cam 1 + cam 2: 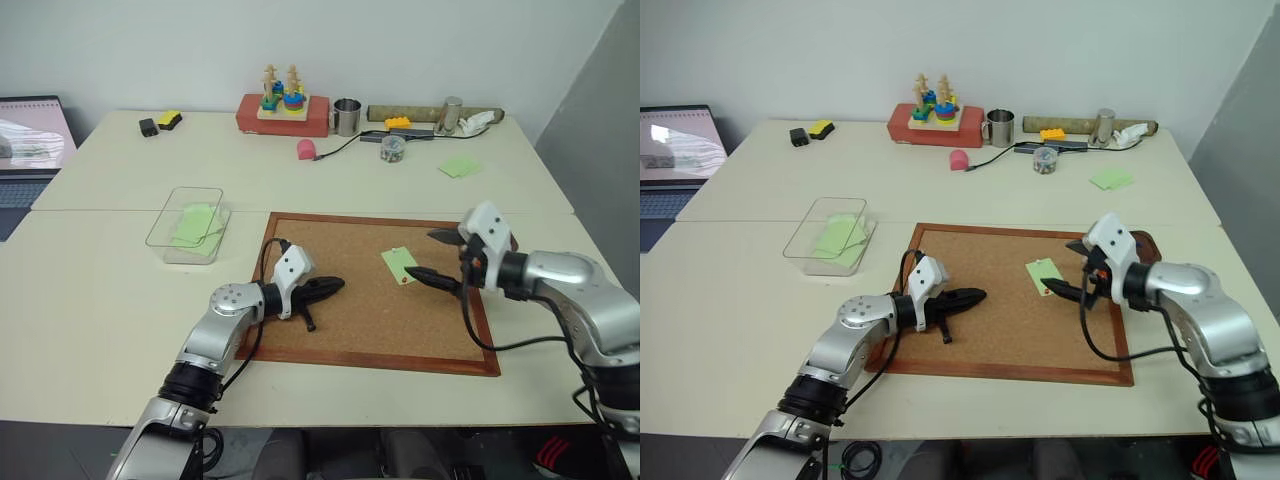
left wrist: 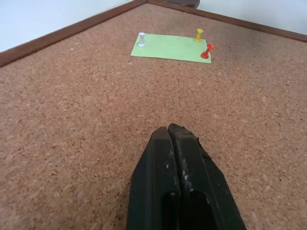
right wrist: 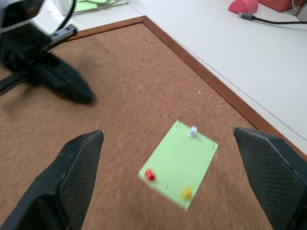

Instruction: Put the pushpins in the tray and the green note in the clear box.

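The green note [image 1: 399, 265] lies flat on the cork board, held down by a red pushpin [image 2: 207, 50], a yellow pushpin [image 2: 198, 34] and a white one [image 2: 142, 39]. My right gripper [image 1: 420, 254] hovers open right at the note's right edge, one finger on each side of it. My left gripper [image 1: 335, 286] is shut and empty, low over the board to the left of the note and pointing at it. The clear box [image 1: 192, 254] sits on the table to the left of the board with green paper inside. A dark brown tray rim [image 1: 1148, 240] peeks out behind the right gripper.
The wood-framed cork board [image 1: 350, 325] lies in the middle of the near table. A laptop [image 1: 30, 140] stands far left. Along the back are a red block with a stacking toy [image 1: 283, 112], a metal cup [image 1: 347, 117], a small jar [image 1: 392, 148], a pink object [image 1: 306, 150] and a green pad [image 1: 459, 166].
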Robot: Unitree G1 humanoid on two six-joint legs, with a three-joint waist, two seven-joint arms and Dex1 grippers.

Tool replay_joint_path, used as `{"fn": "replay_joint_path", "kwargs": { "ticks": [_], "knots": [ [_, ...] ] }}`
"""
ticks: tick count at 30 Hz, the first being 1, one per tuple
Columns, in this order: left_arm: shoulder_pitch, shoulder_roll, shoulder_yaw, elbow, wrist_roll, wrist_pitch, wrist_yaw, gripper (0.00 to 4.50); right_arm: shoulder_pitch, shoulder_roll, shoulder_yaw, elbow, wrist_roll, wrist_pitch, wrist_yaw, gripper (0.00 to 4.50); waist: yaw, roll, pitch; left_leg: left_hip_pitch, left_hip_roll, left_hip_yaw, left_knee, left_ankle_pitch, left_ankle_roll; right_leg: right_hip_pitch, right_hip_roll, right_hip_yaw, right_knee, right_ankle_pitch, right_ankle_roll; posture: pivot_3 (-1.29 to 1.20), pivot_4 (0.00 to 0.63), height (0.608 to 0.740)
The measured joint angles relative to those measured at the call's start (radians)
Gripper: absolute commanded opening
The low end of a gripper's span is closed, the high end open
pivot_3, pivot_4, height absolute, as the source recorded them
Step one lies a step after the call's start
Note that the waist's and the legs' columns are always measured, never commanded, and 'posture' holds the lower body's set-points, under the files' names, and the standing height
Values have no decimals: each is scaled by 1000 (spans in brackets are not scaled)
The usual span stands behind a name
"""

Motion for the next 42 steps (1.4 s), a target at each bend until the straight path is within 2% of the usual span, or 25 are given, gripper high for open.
{"fn": "replay_joint_path", "kwargs": {
  "ticks": [8, 15, 18, 24, 37, 42],
  "knots": [
    [-6, -11, -1, 21, 30, -25, 7, 24, -151, 107, 124, 297, -137, -76, -1, 4500, 1, 1, -1, 2, -1, 1, 0, 0, 0, 1, -1, 0, 1, 1, 0, 0, 150, 740],
    [-4, -11, -2, 17, 41, -24, 9, 24, -184, 160, 133, 467, -198, -194, 21, 4500, 1, 2, -1, 2, 0, 0, 0, 0, 0, 1, -1, 0, 2, 1, 0, 0, 150, 740],
    [-3, -12, -2, 12, 47, -21, 12, 0, -194, 180, 134, 528, -221, -251, 21, 4090, 1, 2, -1, 3, -1, 0, 0, 0, 0, 1, 0, 0, 2, 1, 0, 0, 150, 740],
    [4, -13, -2, -1, 55, -20, 19, 0, -208, 202, 131, 617, -254, -333, 21, 2719, 0, 2, -1, 3, 0, 0, 0, 0, 0, 1, -1, 0, 1, 1, 0, 0, 150, 740],
    [12, -15, 0, -12, 65, -16, 30, 0, -222, 220, 129, 656, -261, -381, 34, 49, 0, 2, -1, 3, 0, 0, 0, 0, 0, 1, -1, 0, 2, 1, 0, 0, 150, 740],
    [12, -15, 0, -13, 65, -14, 31, 0, -222, 221, 128, 654, -268, -380, 43, 13, 0, 2, -2, 3, 0, 0, 0, 0, 0, 1, -1, 0, 1, 1, 0, 0, 150, 740]
  ]
}}
